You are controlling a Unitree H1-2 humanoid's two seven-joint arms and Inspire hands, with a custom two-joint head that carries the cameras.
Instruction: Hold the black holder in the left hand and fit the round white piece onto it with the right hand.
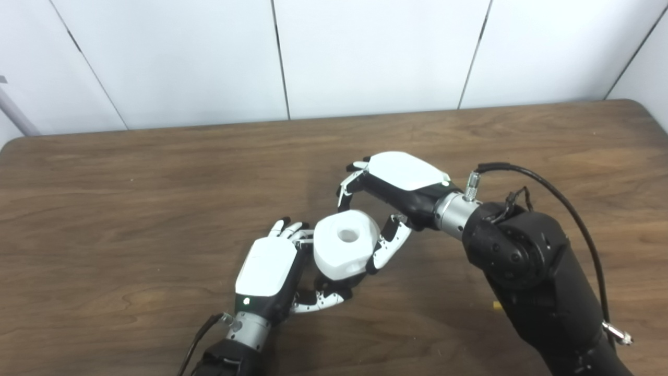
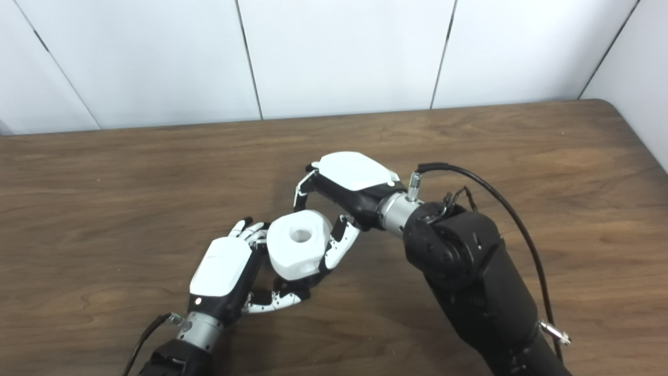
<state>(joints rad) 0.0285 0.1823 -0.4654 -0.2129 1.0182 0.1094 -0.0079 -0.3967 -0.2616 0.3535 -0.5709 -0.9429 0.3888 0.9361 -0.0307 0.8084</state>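
1. Left hand (image 1: 266, 271), white-backed with black-and-white fingers, lower centre of the frame: fingers curled around something dark beneath the white piece. Only a sliver of black shows there (image 1: 334, 286), presumably the black holder, largely hidden. The hand appears closed on it, palm turned toward the right hand, probably to present the holder's top for fitting.

2. Round white plastic piece (image 1: 345, 249) with a central bore, centre of the frame: it sits just above the left hand's thumb and touches the left fingertips. The bore faces up toward the cameras. Whether it is already seated on the holder cannot be told.

3. Right hand (image 1: 386, 201), right of centre: fingers part-curled and spread around the white piece, the thumb (image 1: 389, 245) against its right flank and the other fingers arching over its far side. The grip looks loose, a guiding cradle rather than a firm clamp, likely so the piece can settle as it is pressed down.

4. Brown wood-grain table (image 1: 130, 198): bare board lies on every side of the hands, with wide room toward the left and upper parts of the frame. The rounded far-right corner and the back edge against the white panelled wall (image 1: 365, 52) are well apart from the work.

5. Black cable (image 1: 563, 201) looping off the right wrist, right of the frame: it hangs away from the hands and should not snag.
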